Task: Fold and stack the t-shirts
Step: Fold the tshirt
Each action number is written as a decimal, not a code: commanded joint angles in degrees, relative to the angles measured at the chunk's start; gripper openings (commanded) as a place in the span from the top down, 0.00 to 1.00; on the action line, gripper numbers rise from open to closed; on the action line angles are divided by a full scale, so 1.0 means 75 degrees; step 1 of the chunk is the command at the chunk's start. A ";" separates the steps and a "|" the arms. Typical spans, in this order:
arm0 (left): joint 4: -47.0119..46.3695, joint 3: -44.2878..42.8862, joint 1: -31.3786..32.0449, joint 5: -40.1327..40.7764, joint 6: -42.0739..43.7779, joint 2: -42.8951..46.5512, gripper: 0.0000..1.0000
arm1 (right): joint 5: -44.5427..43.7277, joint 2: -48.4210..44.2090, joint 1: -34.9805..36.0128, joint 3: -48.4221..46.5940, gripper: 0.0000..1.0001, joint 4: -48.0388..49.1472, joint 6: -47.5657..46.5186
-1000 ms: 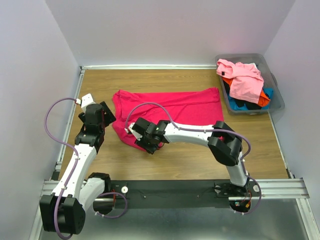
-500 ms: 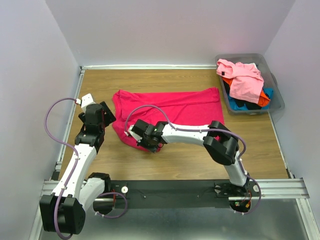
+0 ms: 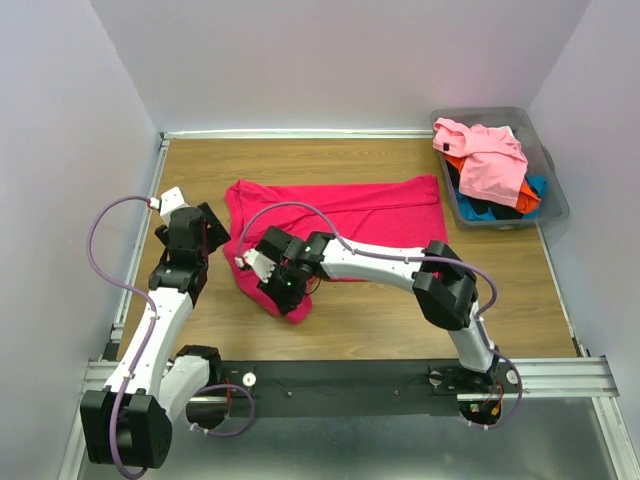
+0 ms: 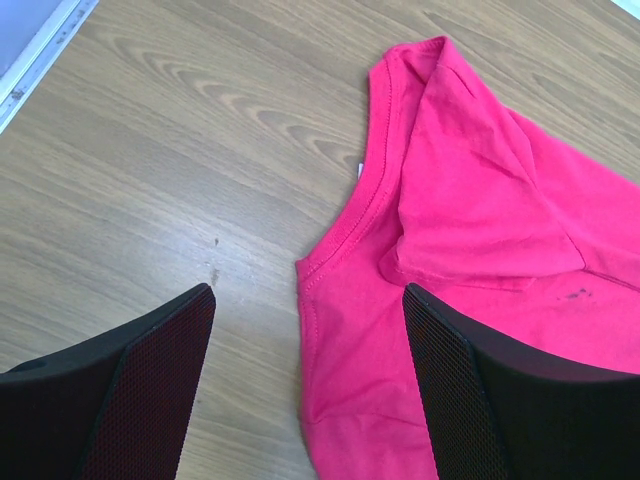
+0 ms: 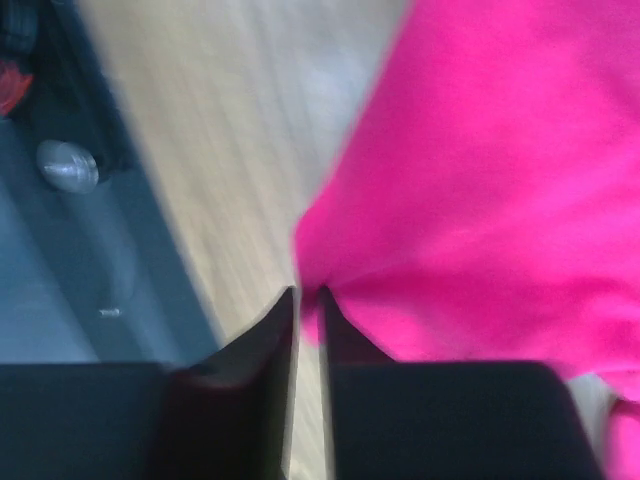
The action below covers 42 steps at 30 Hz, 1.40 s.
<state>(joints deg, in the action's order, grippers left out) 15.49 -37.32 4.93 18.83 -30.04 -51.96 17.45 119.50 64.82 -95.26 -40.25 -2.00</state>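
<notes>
One crimson-magenta cloth t-shirt (image 3: 350, 210) lies spread on the wooden table (image 3: 400, 315), its near-left edge pinched.
Right gripper (image 5: 305, 300) clamps only a thin fold, which may slip free; left gripper (image 4: 308, 295) hovers over its left edge, jaws spread.

The top camera looks steeply down over the whole table (image 3: 300, 160); both wrist cameras sit close, sharing the crimson t-shirt (image 3: 370, 205).

Tabletop (image 3: 520, 300) free front right; t-shirt (image 3: 370, 205) covers centre; bin (image 3: 547, 165) blocks far-right corner.
</notes>
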 commanded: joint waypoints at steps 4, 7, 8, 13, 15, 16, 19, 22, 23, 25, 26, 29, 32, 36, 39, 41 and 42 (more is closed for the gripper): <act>-0.0190 0.0136 -0.0059 -0.0038 -0.0026 0.0026 0.16 | 0.1307 0.0051 -0.0087 -0.0471 0.49 -0.0258 0.0232; -0.0190 0.0148 -0.0059 -0.0061 -0.0026 0.0015 0.16 | 0.0909 -0.0101 -0.0169 -0.0248 0.46 -0.0247 0.0232; -0.0201 0.0136 -0.0048 -0.0061 -0.0026 0.0003 0.16 | 0.0768 -0.0206 -0.0216 -0.0201 0.46 -0.0247 0.0231; -0.0213 0.0148 -0.0060 -0.0085 -0.0014 -0.0032 0.16 | -0.1080 -0.0523 -0.0357 0.0314 0.51 -0.0212 0.0618; -0.0213 0.0136 -0.0060 -0.0108 -0.0014 -0.0044 0.16 | -0.1260 -0.0733 -0.0485 0.0631 0.55 -0.0072 0.0723; -0.0225 0.0148 -0.0060 -0.0131 -0.0002 -0.0044 0.16 | -0.1237 -0.0804 -0.0625 0.0747 0.55 -0.0001 0.0770; -0.0318 0.0183 -0.0048 -0.0319 0.0045 -0.0079 0.16 | -0.1132 -0.1074 -0.1024 0.1286 0.55 0.0431 0.0981; -0.0412 0.0218 -0.0048 -0.0658 0.0127 -0.0149 0.16 | -0.0654 -0.1285 -0.1421 0.1777 0.55 0.0783 0.1215; -0.0424 0.0241 -0.0025 -0.0949 0.0127 -0.0231 0.16 | -0.0477 -0.1413 -0.1505 0.1884 0.55 0.1040 0.1297; -0.0389 0.0219 -0.0013 -0.1557 0.0069 -0.0406 0.16 | -0.0056 -0.1484 -0.1680 0.2188 0.54 0.1276 0.1531; -0.0296 0.0218 0.0022 -0.1782 -0.0001 -0.0465 0.16 | 0.0062 -0.1496 -0.1739 0.2294 0.53 0.1486 0.1613; -0.0202 0.0230 0.0186 -0.2474 -0.0236 -0.0688 0.17 | 0.0473 -0.1508 -0.1845 0.2635 0.51 0.1838 0.1942; -0.0155 0.0253 0.0607 -0.2932 -0.0494 -0.1016 0.22 | 0.0778 -0.1566 -0.1904 0.3009 0.51 0.2330 0.2316; -0.0026 0.0230 0.1263 -0.3014 -0.0658 -0.1555 0.31 | 0.0429 -0.1777 -0.1951 0.3467 0.51 0.2823 0.2680; 0.0196 0.0183 0.1826 -0.2921 -0.0787 -0.1848 0.34 | -0.0158 -0.2023 -0.2138 0.3736 0.52 0.2871 0.2833; 0.0337 0.0136 0.2269 -0.2735 -0.0986 -0.1942 0.35 | -0.0729 -0.2292 -0.2337 0.3912 0.52 0.2859 0.2973; 0.0477 0.0113 0.2435 -0.2640 -0.1079 -0.1966 0.35 | -0.0977 -0.2409 -0.2396 0.4156 0.52 0.2859 0.3032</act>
<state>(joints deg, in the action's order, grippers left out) 15.88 -36.47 19.62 -1.13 -35.31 -66.35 17.61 105.51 48.97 -67.13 -21.50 17.80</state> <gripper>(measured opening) 0.656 0.483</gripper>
